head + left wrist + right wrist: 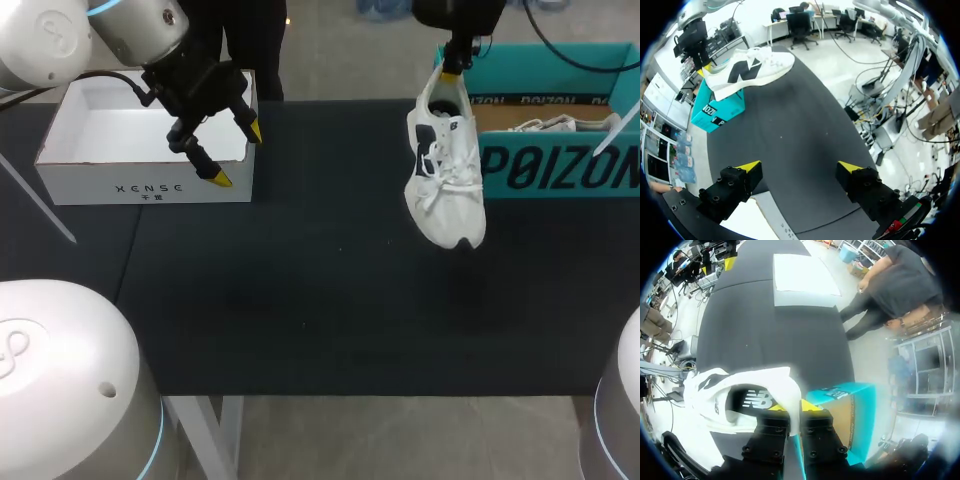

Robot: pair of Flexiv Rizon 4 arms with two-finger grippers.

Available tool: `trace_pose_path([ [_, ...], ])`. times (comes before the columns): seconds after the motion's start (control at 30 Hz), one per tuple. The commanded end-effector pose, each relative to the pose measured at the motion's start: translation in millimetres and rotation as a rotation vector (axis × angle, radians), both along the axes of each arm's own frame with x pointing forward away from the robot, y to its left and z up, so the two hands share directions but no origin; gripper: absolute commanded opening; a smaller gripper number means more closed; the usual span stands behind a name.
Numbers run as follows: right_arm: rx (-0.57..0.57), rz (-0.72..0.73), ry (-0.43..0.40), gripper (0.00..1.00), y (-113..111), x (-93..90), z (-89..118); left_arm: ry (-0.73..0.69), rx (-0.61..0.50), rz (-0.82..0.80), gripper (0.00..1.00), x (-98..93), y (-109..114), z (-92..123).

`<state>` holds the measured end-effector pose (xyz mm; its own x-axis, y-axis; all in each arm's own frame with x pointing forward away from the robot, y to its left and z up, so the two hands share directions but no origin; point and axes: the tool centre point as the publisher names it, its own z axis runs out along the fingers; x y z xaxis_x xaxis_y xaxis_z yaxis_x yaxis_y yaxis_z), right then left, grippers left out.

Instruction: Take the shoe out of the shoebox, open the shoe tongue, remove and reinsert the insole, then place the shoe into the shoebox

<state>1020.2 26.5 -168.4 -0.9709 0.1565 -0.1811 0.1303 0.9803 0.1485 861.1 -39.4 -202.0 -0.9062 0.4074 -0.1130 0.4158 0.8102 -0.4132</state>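
My right gripper [452, 72], coming in at the upper right of the head view, is clamped on the heel collar of a white sneaker [447, 175]. The shoe hangs heel up and toe down, clear of the black mat [330, 300] that covers the table. It has dark side markings and its laces are tied. In the right wrist view, the two yellow tips sit close together, one on each side of the collar's rim, and the dark opening of the shoe lies just ahead of them.

The teal shoebox [560, 165] stands open at the far right of the head view, just beside the hanging sneaker, which is outside it. A second sneaker [545, 125], also white, lies inside the shoebox.

At the upper left of the head view, my left gripper [238, 155] hangs over the front right corner of an open white box [130, 180]. Its fingers are spread wide and hold nothing. In the left wrist view the mat shows between the two yellow tips. Well ahead of them across the mat, the sneaker is seen side-on above the teal shoebox.
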Motion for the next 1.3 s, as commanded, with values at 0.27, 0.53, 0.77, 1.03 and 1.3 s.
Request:
trace_pose_path([
  [0.27, 0.060, -0.182, -0.024, 0.00, -20, 24.2, 15, 0.000, 0.003, 0.000, 1.00, 0.3, 0, 0],
  [0.53, 0.142, -0.547, -0.018, 0.00, -63, 39.6, 37, 0.000, 0.003, 0.000, 1.00, 0.3, 0, 0],
  [0.77, 0.128, -0.813, -0.088, 0.00, -114, 51.6, 41, 0.000, 0.003, 0.000, 1.00, 0.3, 0, 0],
  [1.03, 0.127, -0.841, -0.113, 0.00, -122, 51.9, 40, 0.000, 0.003, 0.000, 1.00, 0.3, 0, 0],
  [1.3, 0.127, -0.841, -0.113, 0.00, -122, 51.9, 40, 0.000, 0.003, 0.000, 1.00, 0.3, 0, 0],
])
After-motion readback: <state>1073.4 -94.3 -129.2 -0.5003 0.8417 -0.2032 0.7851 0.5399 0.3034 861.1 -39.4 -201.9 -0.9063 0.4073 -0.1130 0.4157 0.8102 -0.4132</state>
